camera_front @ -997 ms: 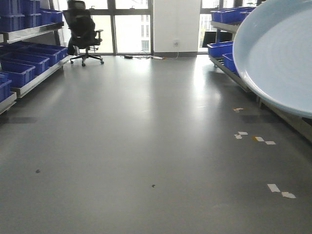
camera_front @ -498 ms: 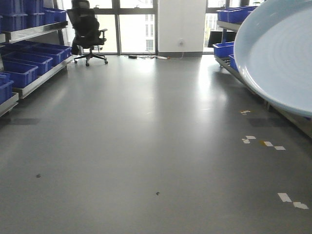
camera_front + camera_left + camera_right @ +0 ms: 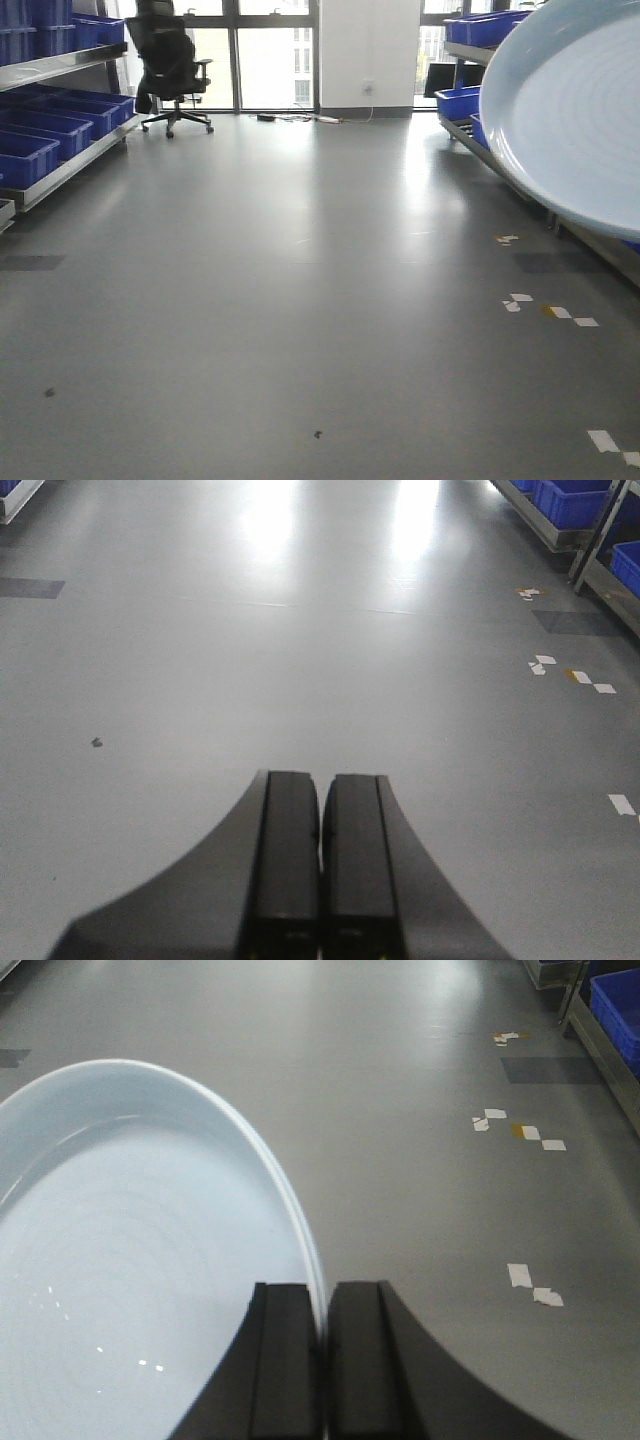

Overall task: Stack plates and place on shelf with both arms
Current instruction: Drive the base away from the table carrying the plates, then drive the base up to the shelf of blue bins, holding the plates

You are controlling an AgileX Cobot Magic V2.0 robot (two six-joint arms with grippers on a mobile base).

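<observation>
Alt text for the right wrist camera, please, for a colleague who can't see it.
The right gripper is shut on the rim of a pale plate that fills the left of the frame. Behind is grey floor with white tape scraps and a blue bin at top right.

Plate (image 3: 570, 110) — cropped by the frame edge; rim hidden between fingers (image 3: 285, 1360).

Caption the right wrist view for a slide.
Right gripper clamps a pale plate by its rim above a grey, tape-marked floor.
</observation>
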